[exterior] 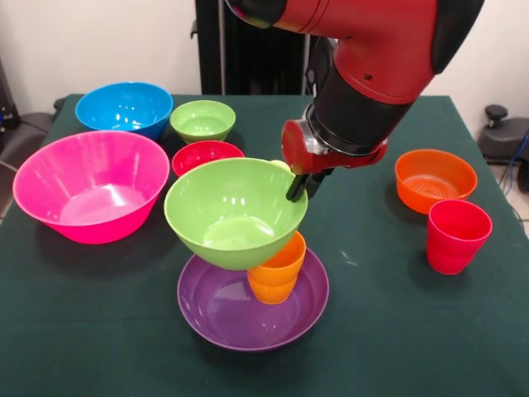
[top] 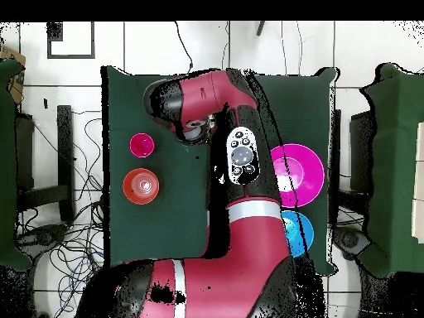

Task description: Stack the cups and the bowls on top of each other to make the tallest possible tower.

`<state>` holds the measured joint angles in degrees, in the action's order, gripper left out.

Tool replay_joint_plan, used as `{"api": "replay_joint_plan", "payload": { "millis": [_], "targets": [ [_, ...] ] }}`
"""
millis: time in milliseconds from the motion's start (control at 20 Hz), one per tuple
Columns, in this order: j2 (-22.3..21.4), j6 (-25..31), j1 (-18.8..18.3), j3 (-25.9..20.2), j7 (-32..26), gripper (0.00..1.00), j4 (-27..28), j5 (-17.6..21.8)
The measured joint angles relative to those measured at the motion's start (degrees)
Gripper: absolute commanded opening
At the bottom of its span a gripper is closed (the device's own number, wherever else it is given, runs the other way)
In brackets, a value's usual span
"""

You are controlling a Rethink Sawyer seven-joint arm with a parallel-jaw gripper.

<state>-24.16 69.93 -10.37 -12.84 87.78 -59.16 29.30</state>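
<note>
The tower stands at the front middle: the shallow purple bowl (exterior: 216, 313) as base, the orange cup (exterior: 277, 271) standing in it, and the large lime green bowl (exterior: 231, 207) held in the air above the cup, tilted toward the camera. My gripper (exterior: 302, 187) is shut on the lime bowl's right rim. The red cup (exterior: 457, 236) (top: 142, 146) stands at the right beside the small orange bowl (exterior: 436, 179) (top: 142, 185). The pink bowl (exterior: 91, 186) (top: 296, 174), blue bowl (exterior: 124, 107) (top: 296, 233), small green bowl (exterior: 202, 120) and small red bowl (exterior: 207, 155) sit at the left. The yellow cup is mostly hidden.
The green table (exterior: 388, 331) ends close in front of the purple bowl. In the overhead view my arm (top: 244, 157) covers the tower and the small bowls. Chairs and cables lie around the table.
</note>
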Motion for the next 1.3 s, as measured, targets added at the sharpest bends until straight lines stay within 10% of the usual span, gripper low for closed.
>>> {"api": "replay_joint_plan", "payload": {
  "millis": [1300],
  "targets": [
    [0.74,-0.02,2.59,2.63,1.50,0.00,1.06,-4.03]
  ]
}}
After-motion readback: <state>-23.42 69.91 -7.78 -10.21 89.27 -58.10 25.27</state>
